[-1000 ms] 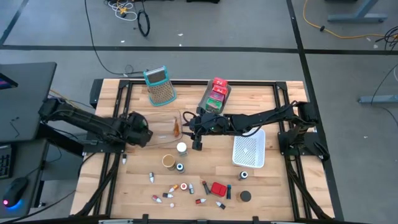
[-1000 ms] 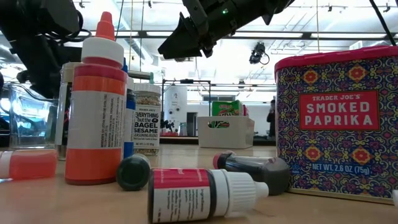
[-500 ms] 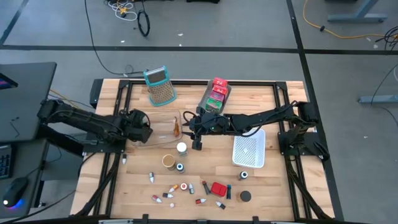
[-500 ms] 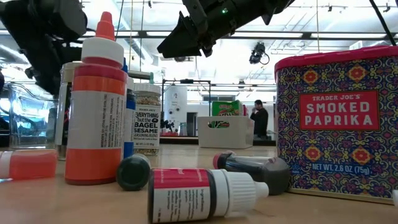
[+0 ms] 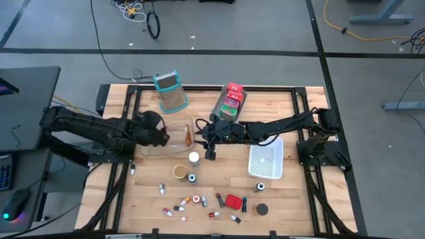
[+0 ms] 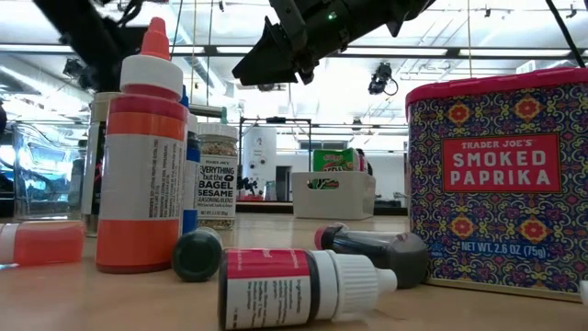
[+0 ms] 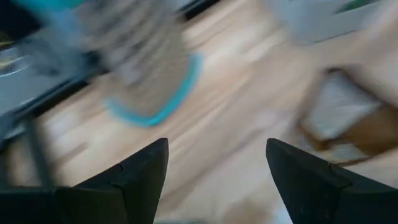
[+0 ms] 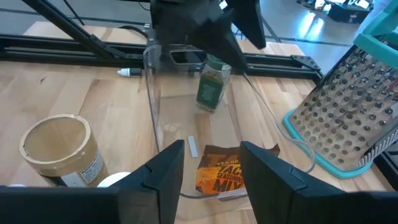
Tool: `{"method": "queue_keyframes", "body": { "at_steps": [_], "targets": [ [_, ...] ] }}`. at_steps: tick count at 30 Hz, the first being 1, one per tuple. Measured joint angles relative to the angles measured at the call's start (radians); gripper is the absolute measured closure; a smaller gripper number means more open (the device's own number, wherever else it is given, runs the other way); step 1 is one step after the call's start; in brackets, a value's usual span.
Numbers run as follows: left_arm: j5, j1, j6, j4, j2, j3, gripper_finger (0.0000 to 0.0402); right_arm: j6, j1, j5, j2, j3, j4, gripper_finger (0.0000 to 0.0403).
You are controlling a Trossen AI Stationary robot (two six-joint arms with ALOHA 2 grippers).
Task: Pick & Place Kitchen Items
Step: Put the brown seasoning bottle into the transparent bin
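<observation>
Left gripper (image 5: 161, 137) is swinging over the clear container (image 8: 193, 134), fingers now apart and empty; green-lidded spice jar (image 8: 211, 84) sits inside, likely just dropped. Right gripper (image 5: 210, 153) is hovering unchanged, fingers apart, nothing held.

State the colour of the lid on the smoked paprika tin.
Pink, on the smoked paprika tin; the low view shows it best.

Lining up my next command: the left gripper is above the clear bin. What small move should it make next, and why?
Probably lift the left gripper up and away from the clear bin. Its fingers are open and empty, and the green-labelled jar stands inside the bin, near the orange packet. The right gripper hovers open at the bin's other end.
</observation>
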Motion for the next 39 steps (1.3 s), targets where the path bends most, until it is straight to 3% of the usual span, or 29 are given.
{"method": "queue_keyframes", "body": {
  "at_steps": [8,16,26,34,39],
  "targets": [
    [0.205,-0.051,0.304,0.386,0.022,0.000,0.0123,-0.004,0.000,0.000,0.000,0.000,-0.072,0.0238],
    [0.354,-0.169,0.405,0.481,0.141,0.000,0.0123,-0.023,0.000,0.000,0.000,0.000,-0.130,0.0238],
    [0.365,-0.305,0.409,0.633,0.306,0.000,0.0123,-0.023,0.000,0.000,0.000,0.000,-0.167,0.0238],
    [0.357,-0.306,0.407,0.645,0.312,0.000,0.0092,-0.022,0.000,0.000,0.000,0.000,-0.167,0.0238],
    [0.414,-0.309,0.390,0.646,0.312,-0.001,0.0065,-0.022,0.001,0.000,0.000,0.000,-0.167,0.0238]
  ]
}}
